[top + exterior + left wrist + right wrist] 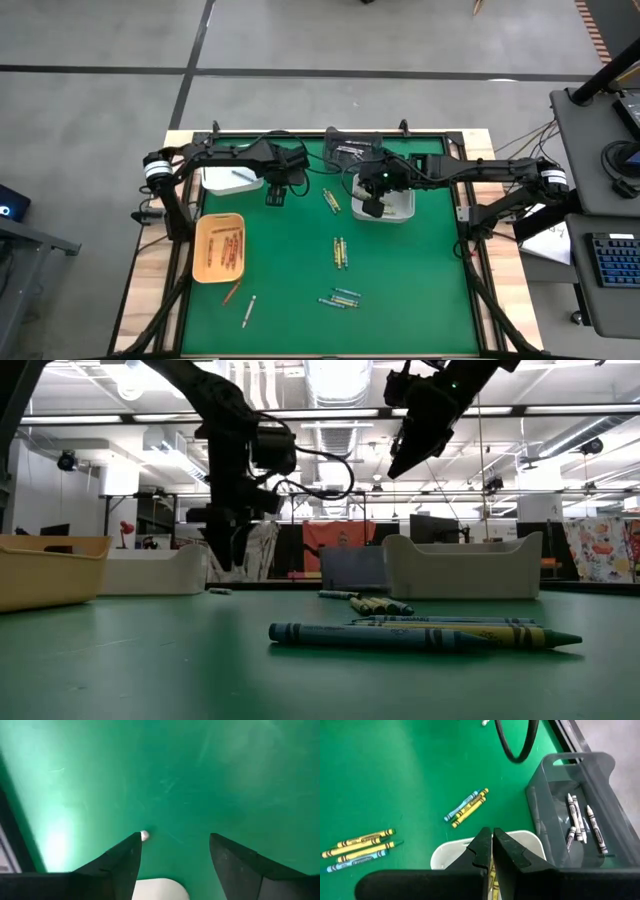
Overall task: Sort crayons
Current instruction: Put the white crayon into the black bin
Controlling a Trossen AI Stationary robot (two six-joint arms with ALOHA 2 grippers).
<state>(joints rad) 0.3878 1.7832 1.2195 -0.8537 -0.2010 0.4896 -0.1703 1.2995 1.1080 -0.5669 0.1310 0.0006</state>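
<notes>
Crayons lie on the green mat in small groups: yellow and blue ones in the middle (341, 252), near the front (340, 298) and by the white tray (330, 200), and two loose ones at the front left (240, 302). My left gripper (175, 840) is open, pointing down, low over bare mat beside the far-left white tray (232, 178). A small white crayon end (144, 836) shows at one fingertip. My right gripper (492, 836) is shut, high over the right white tray (451, 854), with nothing between its fingers. A yellow strip with dark print (492, 876), a crayon in the tray below, shows in the narrow gap between my right gripper's two fingers, back from the tips. The fingers point down over the white tray. The fingers hide the rest of the crayon, but do not hold it.
An orange tray (200, 262) at the left holds red-orange crayons. A grey tray (555, 780) at the far middle holds white crayons (580, 820). A black cable loops over the mat beside it (515, 750). Raised edges frame the mat.
</notes>
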